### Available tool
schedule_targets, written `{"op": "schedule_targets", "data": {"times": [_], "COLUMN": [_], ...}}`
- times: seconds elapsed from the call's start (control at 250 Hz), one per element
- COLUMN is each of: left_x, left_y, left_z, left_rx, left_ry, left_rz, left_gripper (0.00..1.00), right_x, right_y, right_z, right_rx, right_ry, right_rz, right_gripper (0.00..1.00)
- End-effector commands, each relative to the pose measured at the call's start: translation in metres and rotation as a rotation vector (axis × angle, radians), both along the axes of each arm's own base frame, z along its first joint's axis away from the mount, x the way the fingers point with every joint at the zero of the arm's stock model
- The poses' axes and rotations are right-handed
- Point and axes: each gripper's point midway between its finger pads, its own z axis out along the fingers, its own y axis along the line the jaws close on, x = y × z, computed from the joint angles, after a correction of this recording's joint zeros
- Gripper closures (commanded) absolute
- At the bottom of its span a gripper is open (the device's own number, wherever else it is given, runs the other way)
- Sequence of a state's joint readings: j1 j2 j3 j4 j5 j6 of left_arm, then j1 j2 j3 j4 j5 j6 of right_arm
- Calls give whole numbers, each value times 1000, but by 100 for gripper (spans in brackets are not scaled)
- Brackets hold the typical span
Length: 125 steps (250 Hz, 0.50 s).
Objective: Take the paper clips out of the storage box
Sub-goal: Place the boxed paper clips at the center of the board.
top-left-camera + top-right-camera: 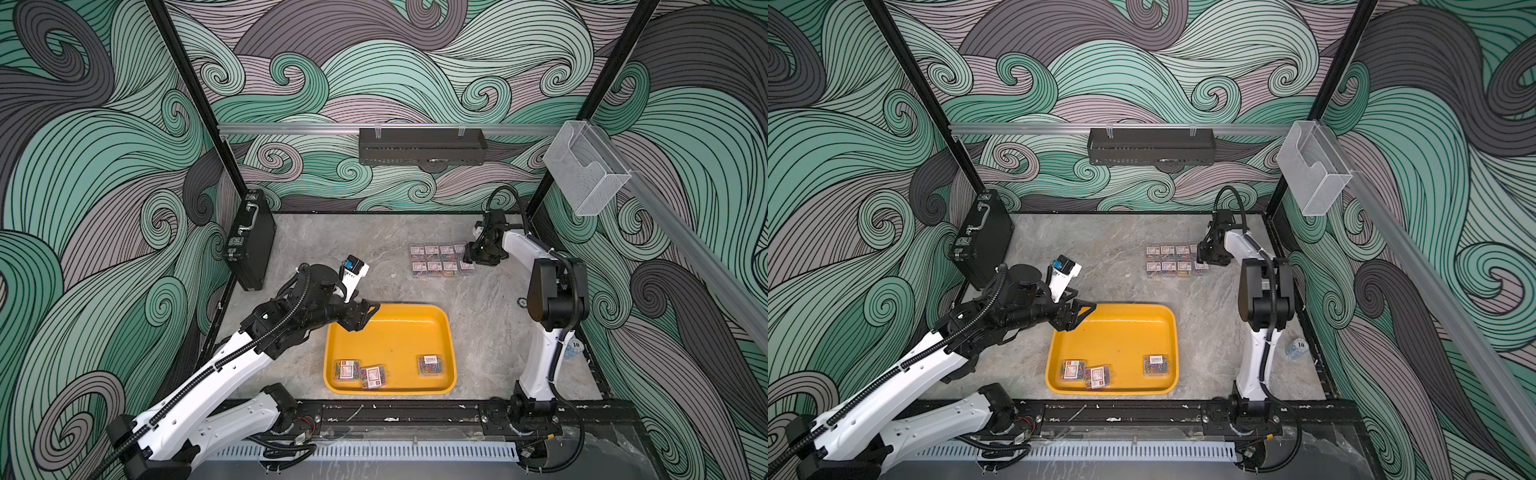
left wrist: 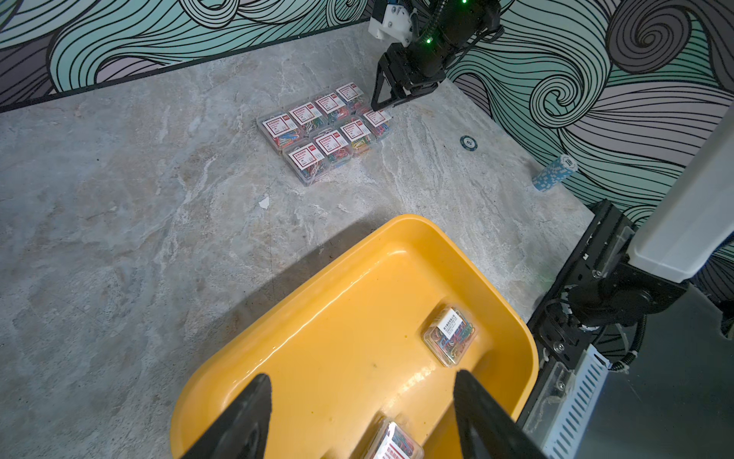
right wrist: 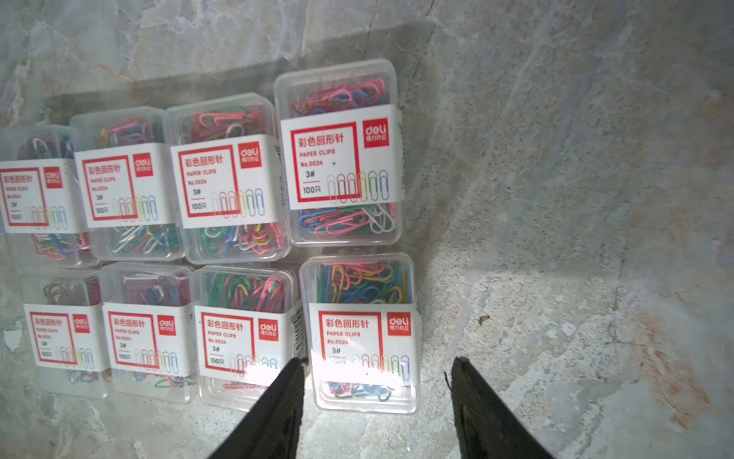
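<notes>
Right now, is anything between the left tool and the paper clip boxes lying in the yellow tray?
Nothing visible. The left tool hangs open above a far corner of the tray; only bare tray floor lies between it and the three boxes near the front rim.

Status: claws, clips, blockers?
Left claw open over tray corner. Right claw open at end box of eight-box grid. Three clip boxes left in tray. No obstruction.

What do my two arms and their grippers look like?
The left arm and right arm have white shells, black joints and black ribbed cable sleeves. The left gripper and right gripper have black tapering fingers. The right wrist shows green lights.
</notes>
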State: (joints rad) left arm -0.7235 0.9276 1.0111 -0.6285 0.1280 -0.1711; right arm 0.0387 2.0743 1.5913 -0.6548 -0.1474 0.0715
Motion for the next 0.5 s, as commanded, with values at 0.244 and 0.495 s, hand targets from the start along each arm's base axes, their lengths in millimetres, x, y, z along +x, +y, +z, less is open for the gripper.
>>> {"op": "schedule_targets", "data": {"times": [0.244,0.495], "left_x": [-4,-5], "left_y": [-1,1], "left_z": [12,15], "left_rx": [-16,-19], "left_ry": [-21,-26], "left_rz": [-21,-18], "left_gripper": [29,29], "right_x": [-4,-5], "right_y": [7,6], "right_z": [-16,-22], "right_rx": [81,89], "right_ry": [53,65], "right_rz": [-2,-2], "right_gripper": [41,41]}}
